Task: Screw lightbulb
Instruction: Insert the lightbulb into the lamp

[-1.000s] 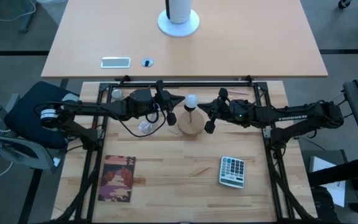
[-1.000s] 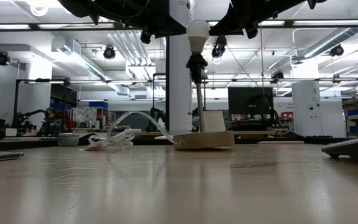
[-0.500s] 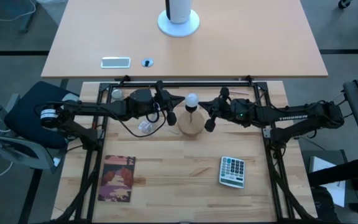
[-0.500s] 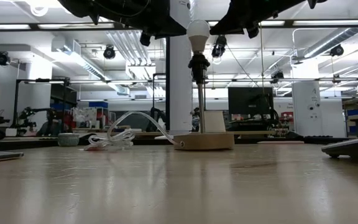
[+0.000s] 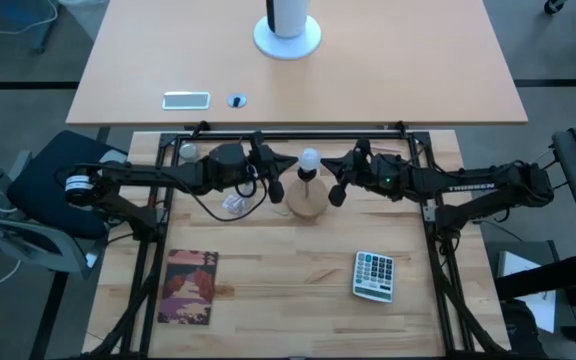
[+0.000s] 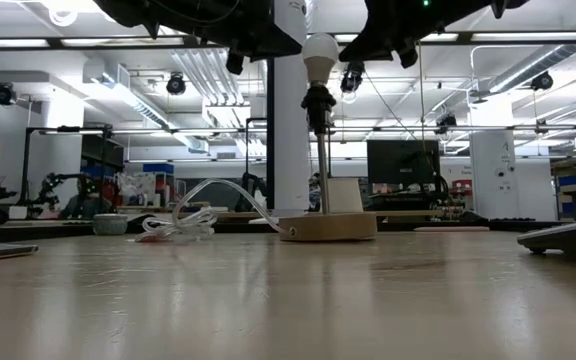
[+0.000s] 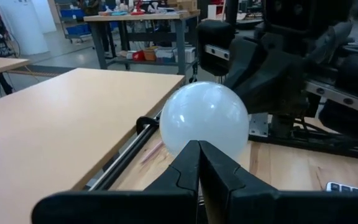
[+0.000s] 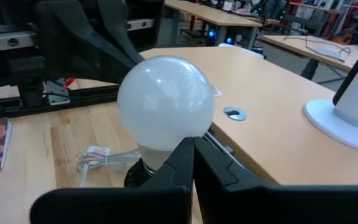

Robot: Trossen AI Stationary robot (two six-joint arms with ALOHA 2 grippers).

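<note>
Frosted-white lightbulb (image 5: 310, 158) sits in socket atop wooden lamp base (image 5: 307, 200), mid counter (image 5: 268, 290). We see right hand (image 5: 336, 195) shifted slightly; left hand (image 5: 275, 189) unmoved. Both closed, empty. Bulb prob. seated.

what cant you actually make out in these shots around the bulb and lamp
- Lightbulb screw base: the low view shows a dark socket under it; how far it is threaded in cannot be told.
- Left tool and right tool: in both wrist views the shut fingers cover the bulb's lower part, so contact with it cannot be judged.
- Low view: both tools are cut off by the top edge.
- Calculator: its keys are too small in the high view.
</note>
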